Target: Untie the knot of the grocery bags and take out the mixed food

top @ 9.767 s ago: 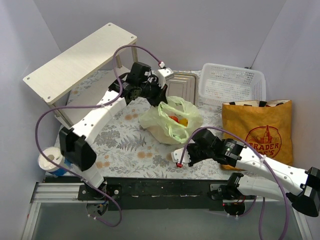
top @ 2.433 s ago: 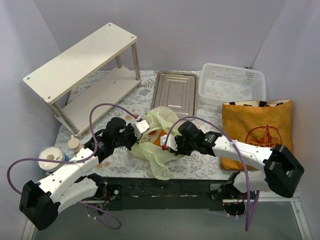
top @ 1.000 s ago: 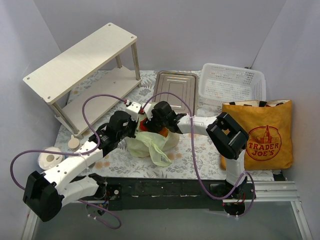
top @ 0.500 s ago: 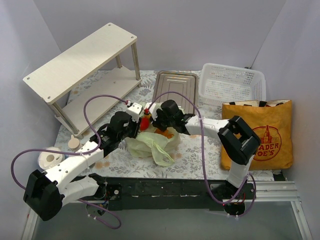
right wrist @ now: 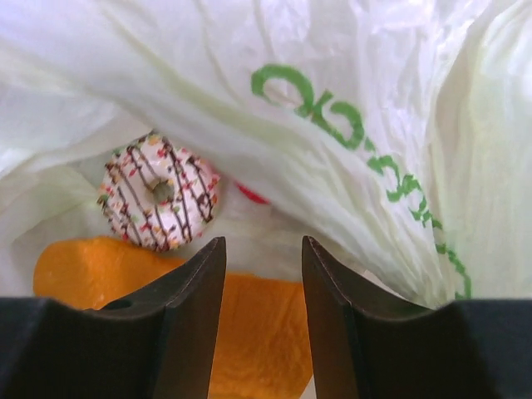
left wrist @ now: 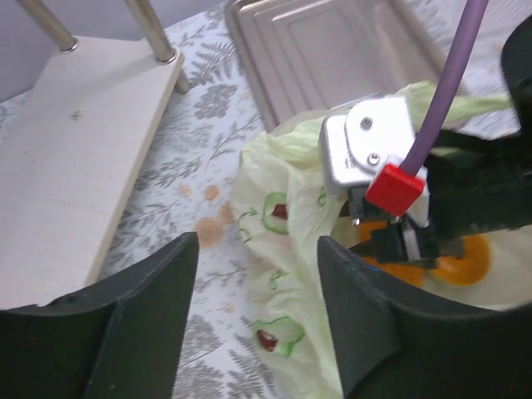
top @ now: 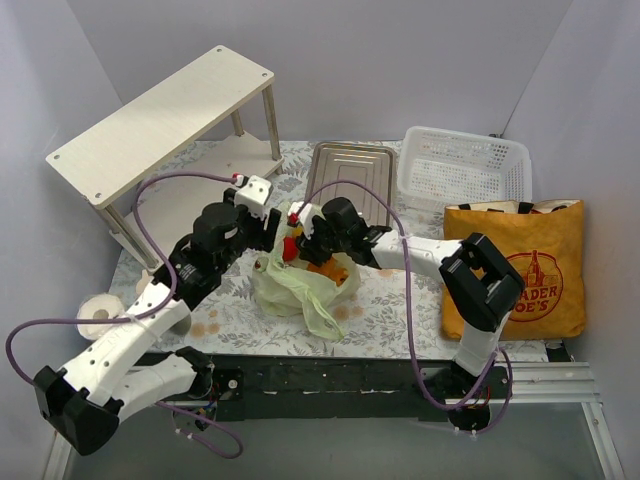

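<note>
The green bag [top: 300, 288] is seen mid-bench, just near of the tray [top: 350, 180], with its mouth turned up and far. The tote [top: 520, 262] is stood at the right, well apart from both arms and not touched.

The right claw [right wrist: 262, 249] is seen released, its 2 fingers spread and nothing held between them. It is set at the bag mouth, film draped above and to its right. From this claw the donut [right wrist: 158, 202] lies straight ahead and a little left of the gap, lying flat with its iced face turned toward the camera, apart from both fingers. The orange [right wrist: 249, 337] is found just below the donut, closer to the claw. Because the donut is round, no long axis has to be matched. Only a small shift left is judged to be needed before the fingers can be brought around it.

The left claw [left wrist: 253, 249] is likewise seen released, its fingers wide. It is held over the bag's left side, outside the mouth, and film is seen between the fingers but is not pinched. From the top view the right claw [top: 303, 243] is seen to be the nearer to the food. The left claw [top: 268, 232] is judged better placed to hold the bag's rim than to reach in.
</note>
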### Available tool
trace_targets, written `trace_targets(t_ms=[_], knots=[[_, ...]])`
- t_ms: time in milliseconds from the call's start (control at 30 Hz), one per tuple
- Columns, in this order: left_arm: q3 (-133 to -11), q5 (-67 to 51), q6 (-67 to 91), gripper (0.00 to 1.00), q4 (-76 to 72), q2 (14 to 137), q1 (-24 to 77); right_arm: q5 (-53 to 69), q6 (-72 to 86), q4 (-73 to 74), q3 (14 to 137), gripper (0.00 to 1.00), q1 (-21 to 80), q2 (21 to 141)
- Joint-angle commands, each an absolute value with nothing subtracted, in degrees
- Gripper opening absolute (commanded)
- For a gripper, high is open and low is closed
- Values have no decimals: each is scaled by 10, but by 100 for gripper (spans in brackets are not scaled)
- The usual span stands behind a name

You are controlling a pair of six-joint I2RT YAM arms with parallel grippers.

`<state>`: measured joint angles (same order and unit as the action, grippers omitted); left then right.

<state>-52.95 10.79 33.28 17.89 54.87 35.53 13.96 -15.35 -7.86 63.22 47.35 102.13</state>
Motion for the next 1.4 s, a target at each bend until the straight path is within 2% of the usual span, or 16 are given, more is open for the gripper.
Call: trace_targets(t_ms=[0, 100, 133, 300, 400, 467, 633, 967, 1033, 1067, 1167, 1267, 1367], knots=[[-500, 153, 324, 38, 188, 585, 323, 147, -127, -97, 701, 50, 473, 1058], [-530, 133, 337, 16, 191, 667, 271, 149, -124, -95, 731, 53, 473, 1079], [-541, 120, 335, 0, 194, 689, 260, 150, -124, -94, 736, 54, 473, 1085], [-571, 61, 351, 0, 195, 784, 217, 171, -127, -91, 750, 74, 473, 1102], [-570, 25, 364, 0, 201, 835, 210, 188, -125, -95, 766, 77, 471, 1121], [-571, -33, 381, 0, 213, 874, 204, 206, -124, -93, 779, 86, 471, 1142], [-575, -95, 388, 0, 207, 925, 200, 204, -121, -88, 823, 87, 471, 1194], [-569, -75, 399, 0, 187, 948, 193, 184, -170, -39, 788, 87, 461, 1186], [-567, -70, 403, 0, 186, 947, 192, 183, -184, -32, 766, 77, 460, 1167], [-564, -69, 404, 0, 184, 945, 190, 184, -193, -29, 760, 66, 460, 1162], [-558, -69, 411, 0, 178, 940, 186, 187, -217, -24, 740, 49, 460, 1142], [-548, -69, 416, 0, 171, 931, 187, 189, -236, -13, 729, 34, 460, 1119], [-539, -67, 418, 0, 163, 919, 186, 190, -257, 6, 736, 25, 460, 1082]])
